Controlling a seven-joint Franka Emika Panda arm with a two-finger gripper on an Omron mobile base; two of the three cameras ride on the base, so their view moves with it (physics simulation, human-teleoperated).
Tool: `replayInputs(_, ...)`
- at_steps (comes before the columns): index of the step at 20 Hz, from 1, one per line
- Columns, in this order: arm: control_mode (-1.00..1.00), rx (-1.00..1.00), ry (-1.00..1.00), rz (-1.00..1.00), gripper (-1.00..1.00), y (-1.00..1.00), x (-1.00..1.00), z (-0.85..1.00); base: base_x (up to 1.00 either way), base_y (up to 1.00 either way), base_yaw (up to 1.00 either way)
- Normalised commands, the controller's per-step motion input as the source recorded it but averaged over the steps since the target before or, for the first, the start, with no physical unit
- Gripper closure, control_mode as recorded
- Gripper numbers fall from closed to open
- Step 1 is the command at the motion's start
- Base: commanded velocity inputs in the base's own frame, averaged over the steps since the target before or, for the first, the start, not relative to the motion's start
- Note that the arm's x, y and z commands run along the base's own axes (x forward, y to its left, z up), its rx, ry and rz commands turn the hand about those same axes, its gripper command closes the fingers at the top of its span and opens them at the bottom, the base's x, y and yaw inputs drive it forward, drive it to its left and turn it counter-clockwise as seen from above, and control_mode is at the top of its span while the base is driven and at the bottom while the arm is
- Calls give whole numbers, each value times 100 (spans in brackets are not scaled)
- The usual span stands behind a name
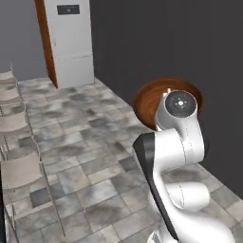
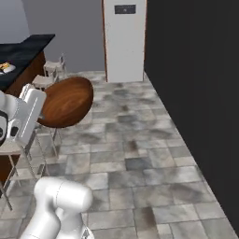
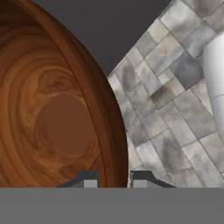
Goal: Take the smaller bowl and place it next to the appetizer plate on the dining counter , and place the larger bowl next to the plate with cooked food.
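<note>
Hand view showed my claw [image 3: 114,180] pinched narrow on the rim of the larger bowl [image 3: 52,113], one finger inside the wall and one outside. The bowl was up in the air over the tiled floor [image 1: 80,142], tilted on its side, with the dining table [image 2: 21,51] off to my left. Thick wood, so I judged it heavy and stiff (and smooth enough to pivot); a rim grip would want slow moves.

Dark wooden larger bowl [image 2: 67,101] held tilted in air above tiled floor
</note>
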Motion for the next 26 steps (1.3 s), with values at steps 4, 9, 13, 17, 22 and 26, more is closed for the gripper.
replayInputs(4, 100, 0, 0, 0, 100, 0, 0, 0, 100, -42, 47)
replayInputs(9, 100, 0, 0, 0, 100, 0, 0, 0, 100, -62, 28)
replayInputs(13, 100, 0, 0, 0, 100, 0, 0, 0, 100, -72, 14)
replayInputs(17, 100, 0, 0, 0, 100, 0, 0, 0, 100, -37, 37)
replayInputs(22, 100, 0, 0, 0, 100, 0, 0, 0, 100, -10, 57)
replayInputs(26, 100, 0, 0, 0, 100, 0, 0, 0, 100, -2, 64)
